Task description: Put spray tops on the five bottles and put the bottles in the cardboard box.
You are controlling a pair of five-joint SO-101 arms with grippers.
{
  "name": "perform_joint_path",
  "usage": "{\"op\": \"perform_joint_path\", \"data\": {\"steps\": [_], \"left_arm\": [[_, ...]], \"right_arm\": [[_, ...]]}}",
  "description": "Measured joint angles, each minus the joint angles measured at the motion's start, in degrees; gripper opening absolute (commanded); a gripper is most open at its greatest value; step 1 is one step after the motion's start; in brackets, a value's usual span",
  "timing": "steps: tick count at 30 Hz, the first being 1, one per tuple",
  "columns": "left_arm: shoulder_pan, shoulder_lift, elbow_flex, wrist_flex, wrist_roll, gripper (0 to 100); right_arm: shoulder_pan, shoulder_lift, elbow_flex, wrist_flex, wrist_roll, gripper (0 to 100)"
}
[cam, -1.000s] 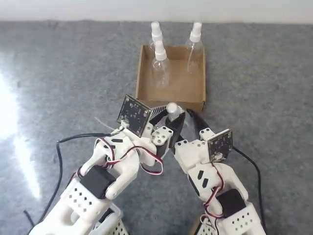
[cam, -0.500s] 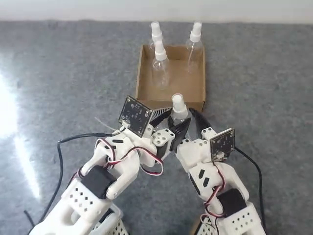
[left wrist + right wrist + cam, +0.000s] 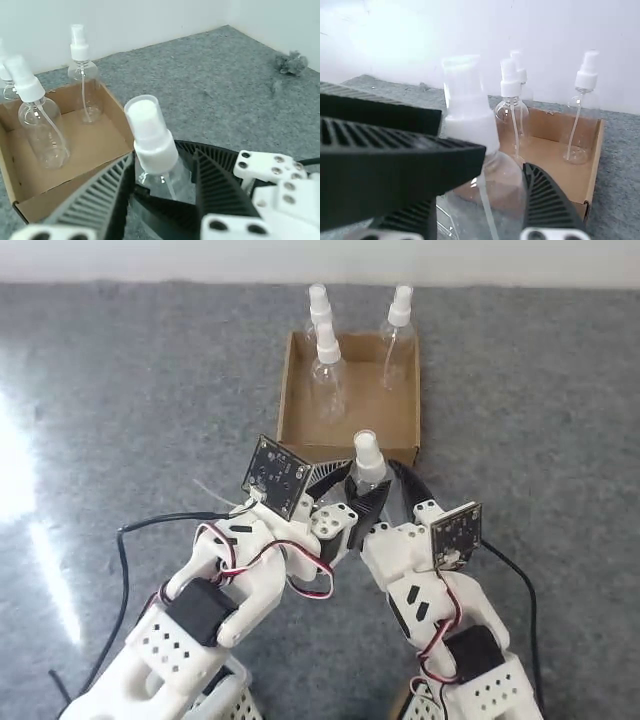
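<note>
Currently the bottle (image 3: 367, 468) is held upright above the surface (image 3: 150, 390), just outside the near wall of the cardboard box (image 3: 350, 448). Its long axis is vertical and its spray top points up. The left gripper (image 3: 162, 167) is part open around the bottle. The right gripper (image 3: 480, 205) grips it from the opposite side. The box lies directly beyond the bottle from both arms. Judgement: the right arm carries it up and forward over the wall. Three other bottles (image 3: 328, 365) stand farther back, at least two inside the box.
</note>
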Motion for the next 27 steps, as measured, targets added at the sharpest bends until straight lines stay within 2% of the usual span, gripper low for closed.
{"op": "perform_joint_path", "data": {"steps": [11,19,27], "left_arm": [[0.0,0.0,-2.55,3.87,0.0,17],[0.0,0.0,-3.43,3.87,0.0,17],[-1.76,0.0,-4.13,1.05,-0.26,17]], "right_arm": [[0.0,0.0,0.0,0.0,0.0,9.0],[-0.18,0.0,0.0,0.0,0.0,9.0],[-4.04,0.0,0.0,1.67,0.0,9.0]]}}
